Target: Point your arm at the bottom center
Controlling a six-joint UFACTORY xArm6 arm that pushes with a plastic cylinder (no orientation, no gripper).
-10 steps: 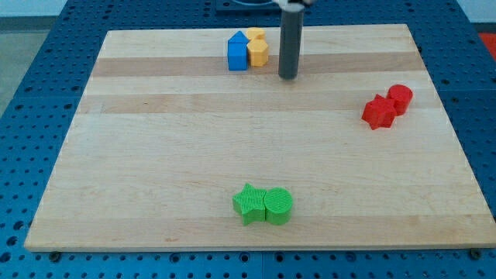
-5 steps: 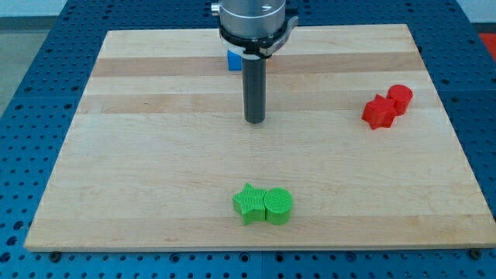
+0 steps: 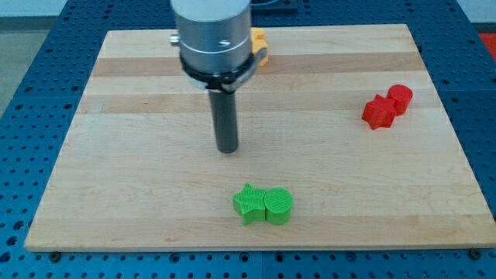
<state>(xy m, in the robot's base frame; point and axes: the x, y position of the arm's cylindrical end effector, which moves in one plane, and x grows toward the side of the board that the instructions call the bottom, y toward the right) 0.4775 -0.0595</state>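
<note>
My rod stands upright, gripperless and holding nothing; my tip [image 3: 227,150] rests above two green blocks: star [image 3: 247,203], cylinder [image 3: 278,206].

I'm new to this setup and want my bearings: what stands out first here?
The big grey arm fills the view's top centre, its dark rod ending at my tip on bare board, above the green star and green cylinder. Two red blocks sit at the view's right.
</note>
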